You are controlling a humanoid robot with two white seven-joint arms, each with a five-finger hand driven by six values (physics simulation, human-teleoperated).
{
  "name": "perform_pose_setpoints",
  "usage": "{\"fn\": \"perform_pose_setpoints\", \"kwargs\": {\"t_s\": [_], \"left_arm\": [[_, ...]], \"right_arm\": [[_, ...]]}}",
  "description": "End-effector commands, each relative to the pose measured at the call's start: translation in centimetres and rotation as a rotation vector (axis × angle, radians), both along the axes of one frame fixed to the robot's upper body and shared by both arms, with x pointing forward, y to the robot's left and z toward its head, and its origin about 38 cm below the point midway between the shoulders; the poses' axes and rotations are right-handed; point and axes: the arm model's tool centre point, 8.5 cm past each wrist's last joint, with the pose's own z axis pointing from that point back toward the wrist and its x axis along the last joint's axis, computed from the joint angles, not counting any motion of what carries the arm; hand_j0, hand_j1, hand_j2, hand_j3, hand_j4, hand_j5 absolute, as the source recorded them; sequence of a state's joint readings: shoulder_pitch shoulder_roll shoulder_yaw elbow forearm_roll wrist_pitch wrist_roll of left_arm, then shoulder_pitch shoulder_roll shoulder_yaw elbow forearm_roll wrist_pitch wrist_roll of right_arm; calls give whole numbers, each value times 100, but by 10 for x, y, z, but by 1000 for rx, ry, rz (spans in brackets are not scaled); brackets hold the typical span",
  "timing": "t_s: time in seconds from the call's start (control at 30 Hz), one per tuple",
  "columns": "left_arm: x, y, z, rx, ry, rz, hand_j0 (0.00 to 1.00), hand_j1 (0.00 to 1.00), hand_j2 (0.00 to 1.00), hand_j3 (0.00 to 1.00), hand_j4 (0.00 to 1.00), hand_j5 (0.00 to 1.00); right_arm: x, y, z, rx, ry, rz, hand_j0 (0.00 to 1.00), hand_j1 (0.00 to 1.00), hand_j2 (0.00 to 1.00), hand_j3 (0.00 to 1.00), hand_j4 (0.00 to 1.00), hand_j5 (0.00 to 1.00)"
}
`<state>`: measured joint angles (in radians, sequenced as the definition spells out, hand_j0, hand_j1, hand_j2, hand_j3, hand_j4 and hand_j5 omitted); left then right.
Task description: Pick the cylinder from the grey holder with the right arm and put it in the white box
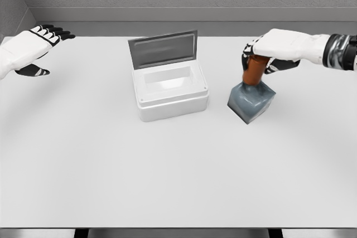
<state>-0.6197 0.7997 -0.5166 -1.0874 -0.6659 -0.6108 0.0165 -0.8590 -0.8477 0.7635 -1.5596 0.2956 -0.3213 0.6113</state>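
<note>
The brown cylinder [256, 69] is gripped by the right hand [277, 49], its base seated in the tilted grey holder [251, 100] below. The open-lidded white box [170, 90] lies leftward on the white table [167, 171]. The left hand [30, 48] is held open, far left.

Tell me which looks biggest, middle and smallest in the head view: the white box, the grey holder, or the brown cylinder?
1. White box, with its lid up, looks biggest.
2. Grey holder is next.
3. Brown cylinder looks smallest, though the right hand and the holder hide part of it.
</note>
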Motion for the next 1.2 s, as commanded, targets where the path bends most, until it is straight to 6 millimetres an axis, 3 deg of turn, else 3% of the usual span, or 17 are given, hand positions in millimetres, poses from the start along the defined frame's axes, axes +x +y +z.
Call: {"fn": "perform_pose_setpoints", "kwargs": {"t_s": [0.0, 0.23, 0.97, 1.17], "left_arm": [[0, 1, 1, -6, -2, 1, 100, 100, 100, 100, 100, 100], [0, 3, 2, -2, -1, 5, 100, 100, 100, 100, 100, 100], [-2, 7, 4, 3, -5, 11, 100, 100, 100, 100, 100, 100], [-1, 7, 4, 4, -5, 12, 100, 100, 100, 100, 100, 100]], "right_arm": [[1, 4, -1, 9, 1, -5, 46, 46, 46, 46, 46, 46], [5, 16, 5, 26, -14, 12, 46, 46, 46, 46, 46, 46], [17, 77, 22, 113, -53, 101, 46, 46, 46, 46, 46, 46], [21, 89, 18, 133, -42, 112, 46, 46, 46, 46, 46, 46]]}}
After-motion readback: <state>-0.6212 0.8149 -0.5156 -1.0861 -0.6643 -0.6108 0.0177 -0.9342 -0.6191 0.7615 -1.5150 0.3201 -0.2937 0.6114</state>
